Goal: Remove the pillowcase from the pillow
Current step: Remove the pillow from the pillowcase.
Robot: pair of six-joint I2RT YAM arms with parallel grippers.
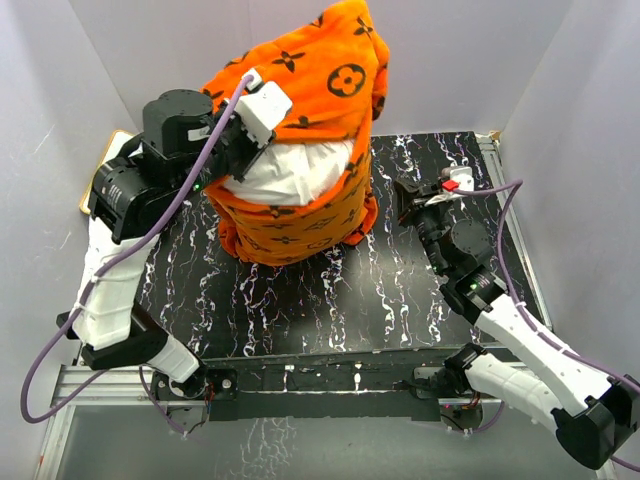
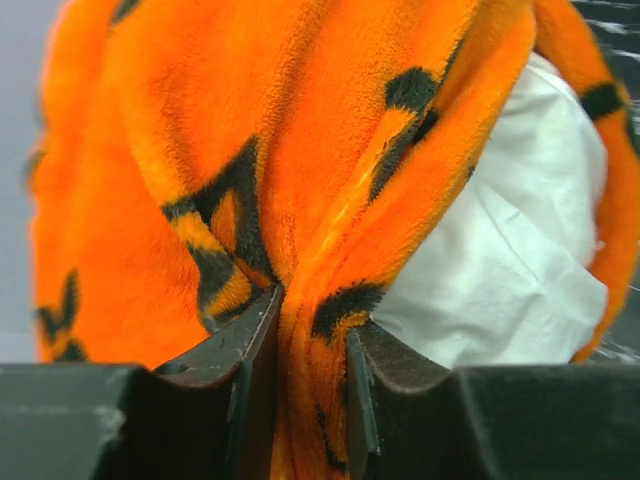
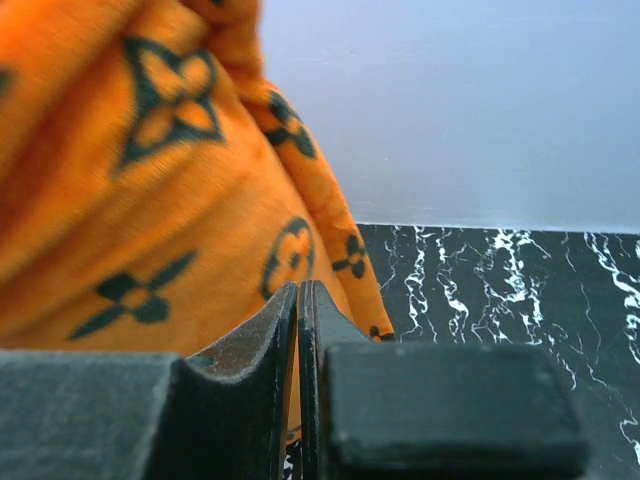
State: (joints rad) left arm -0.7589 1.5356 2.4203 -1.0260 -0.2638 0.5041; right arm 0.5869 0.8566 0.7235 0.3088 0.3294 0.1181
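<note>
The orange pillowcase with dark brown motifs stands bunched up at the back of the table. The white pillow bulges out of its open side. My left gripper reaches into that opening from the left. In the left wrist view a thick fold of the pillowcase fills the gap between the fingers of the left gripper, with the pillow just right of it. My right gripper hovers to the right of the bundle, apart from it. Its jaws are pressed together and empty, and the pillowcase lies behind them.
The black marbled table is walled in by white panels on three sides. A wood-framed board's edge shows behind my left arm. A metal rail runs along the table's right side.
</note>
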